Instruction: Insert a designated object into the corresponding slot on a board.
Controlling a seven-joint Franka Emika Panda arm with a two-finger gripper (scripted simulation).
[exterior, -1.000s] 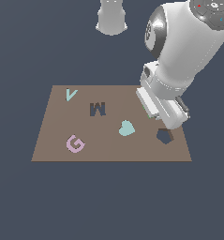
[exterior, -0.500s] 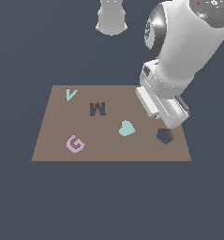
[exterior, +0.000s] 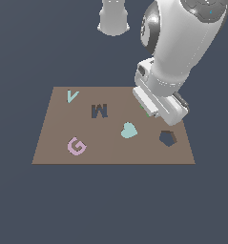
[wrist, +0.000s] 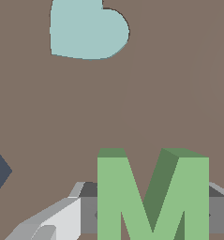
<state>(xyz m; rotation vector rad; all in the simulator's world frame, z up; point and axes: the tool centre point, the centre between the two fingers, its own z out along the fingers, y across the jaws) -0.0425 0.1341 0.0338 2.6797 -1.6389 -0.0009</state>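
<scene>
We are at the pick-up step. In the wrist view the green M stands right between our fingers, which flank it on either side. They look closed in against its flanks, pinching it, though the actual contact is hidden behind the block, so we judge this and do not see it outright. Whether the M is lifted off the board or rests on it, we cannot tell.

In the exterior view only a sliver of green shows under the hand, near the board's far edge toward that view's right. The M-shaped slot lies well apart from it, toward the exterior view's left, empty and dark. The teal heart sits between the two but nearer the front, and the pentagon cutout is just in front of the hand.

Next we need to raise the M clear of the board, carry it across to the slot, and match its rotation to the cutout before lowering. The fit looks close, so alignment matters most; a small twist would leave it perched on the rim.
</scene>
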